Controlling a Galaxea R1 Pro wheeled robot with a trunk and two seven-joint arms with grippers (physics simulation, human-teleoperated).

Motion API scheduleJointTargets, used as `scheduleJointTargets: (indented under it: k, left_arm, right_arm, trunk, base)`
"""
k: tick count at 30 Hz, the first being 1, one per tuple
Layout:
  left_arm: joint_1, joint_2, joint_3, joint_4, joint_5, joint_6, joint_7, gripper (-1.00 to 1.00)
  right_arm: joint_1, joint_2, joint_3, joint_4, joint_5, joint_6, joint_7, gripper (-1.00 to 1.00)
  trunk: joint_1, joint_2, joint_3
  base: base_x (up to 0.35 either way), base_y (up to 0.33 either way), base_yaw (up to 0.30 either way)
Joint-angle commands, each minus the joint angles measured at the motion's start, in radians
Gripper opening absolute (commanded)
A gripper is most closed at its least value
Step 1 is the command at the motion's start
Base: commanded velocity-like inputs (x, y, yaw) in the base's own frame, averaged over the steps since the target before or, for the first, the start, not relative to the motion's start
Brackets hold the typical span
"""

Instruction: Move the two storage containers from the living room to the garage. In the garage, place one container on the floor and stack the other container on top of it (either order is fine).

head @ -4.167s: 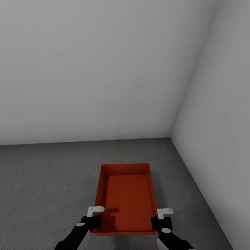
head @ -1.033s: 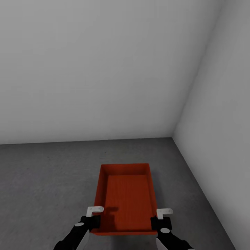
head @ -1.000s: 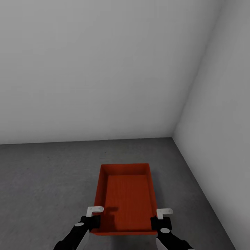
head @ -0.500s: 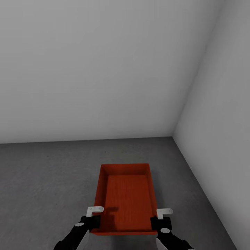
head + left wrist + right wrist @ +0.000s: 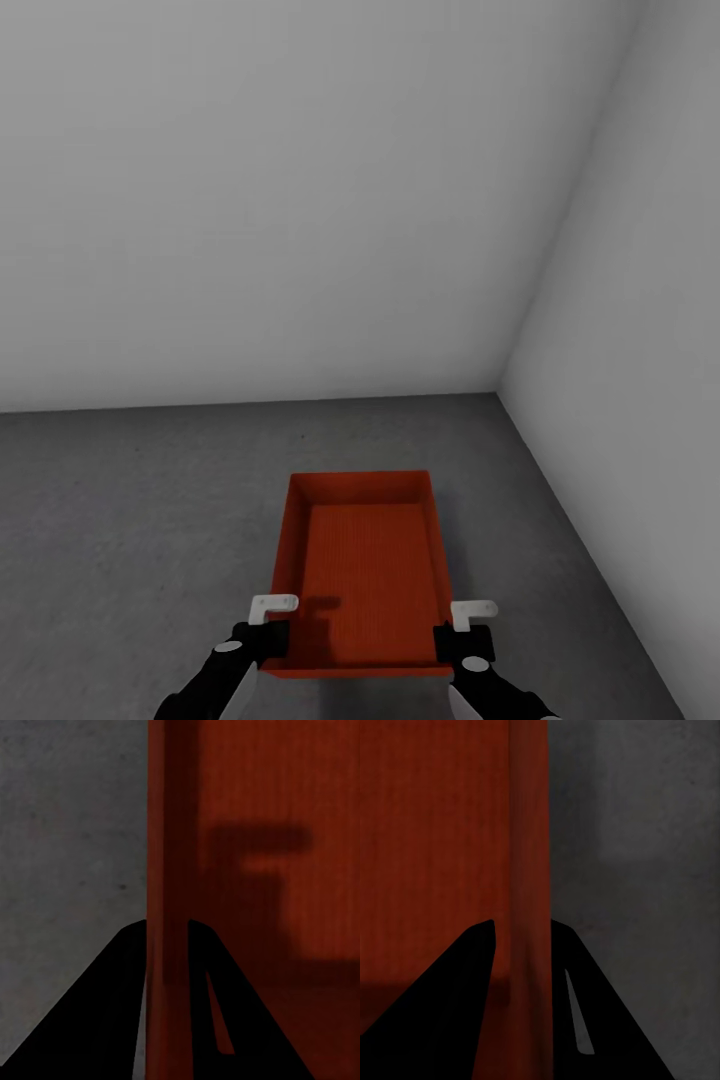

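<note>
One orange-red storage container (image 5: 365, 570) lies lengthwise in front of me over the dark grey concrete floor (image 5: 130, 520); I cannot tell whether it rests on it. My left gripper (image 5: 268, 640) is shut on the container's left wall near the close corner. In the left wrist view that gripper (image 5: 166, 926) has its black fingers on either side of the thin wall (image 5: 166, 832). My right gripper (image 5: 455, 640) is shut on the right wall, and the right wrist view has this gripper (image 5: 521, 924) pinching the wall (image 5: 529, 832). The other container is out of view.
This is a garage corner: a plain white back wall (image 5: 280, 200) meets a white right wall (image 5: 640, 350) just beyond the container. Grey floor stretches away to the left of the container.
Since the oldest frame the picture has shifted by only a few pixels. The container and both grippers have kept their places over the last second.
</note>
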Motion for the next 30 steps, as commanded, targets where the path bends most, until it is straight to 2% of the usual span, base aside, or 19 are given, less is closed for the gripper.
scheduleJointTargets:
  k: [1, 7, 15, 21, 30]
  left_arm:
    - [0.0, 0.014, 0.004, -0.004, -0.012, 0.007, 0.044, -1.0]
    - [0.0, 0.014, 0.003, -0.004, -0.012, 0.007, 0.044, -1.0]
    - [0.0, 0.014, 0.003, -0.004, -0.012, 0.007, 0.044, -1.0]
    - [0.0, 0.014, 0.003, -0.004, -0.012, 0.007, 0.044, -1.0]
    - [0.0, 0.014, 0.003, -0.004, -0.012, 0.007, 0.044, -1.0]
  right_arm:
    - [-0.001, -0.042, -0.011, 0.002, -0.015, -0.009, -0.011, -1.0]
    - [-0.001, -0.042, -0.011, 0.002, -0.015, -0.009, -0.011, -1.0]
    - [-0.001, -0.042, -0.011, 0.002, -0.015, -0.009, -0.011, -1.0]
    - [-0.001, -0.042, -0.011, 0.002, -0.015, -0.009, -0.011, -1.0]
    - [-0.001, -0.042, -0.011, 0.002, -0.015, -0.009, -0.011, -1.0]
  trunk:
    - [0.0, 0.0, -0.001]
    - [0.019, -0.035, -0.016]
    - [0.019, -0.035, -0.016]
    - [0.042, -0.077, -0.035]
    - [0.042, -0.077, -0.035]
  base:
    - [0.0, 0.0, 0.0]
    - [0.0, 0.0, 0.0]
    - [0.0, 0.0, 0.0]
    - [0.0, 0.0, 0.0]
    - [0.0, 0.0, 0.0]
